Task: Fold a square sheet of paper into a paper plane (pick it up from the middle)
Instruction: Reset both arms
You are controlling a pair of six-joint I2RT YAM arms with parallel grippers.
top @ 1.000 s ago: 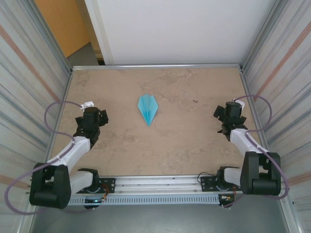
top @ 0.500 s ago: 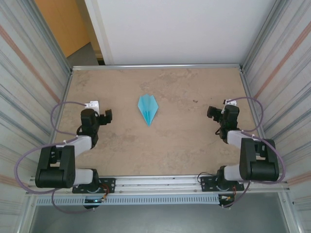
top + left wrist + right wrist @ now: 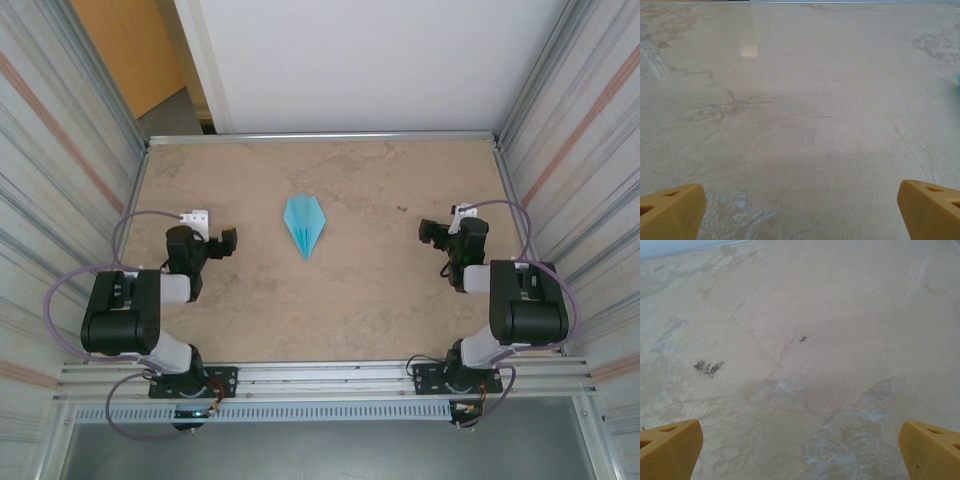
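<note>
Gaping, empty: left gripper [image 3: 226, 241], right gripper [image 3: 430, 233]

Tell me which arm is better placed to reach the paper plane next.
Left, probably. The left pincer sits nearer the paper plane than the right pincer, and its wrist view catches the plane's blue edge. Both are open and empty.

My left arm [image 3: 120, 320] and right arm [image 3: 527, 315]: black and white.
Boxy black joint housings, white links [image 3: 172, 289], looping purple cables [image 3: 50, 305], mustard-yellow fingertips [image 3: 672, 212] on my jaws.
</note>
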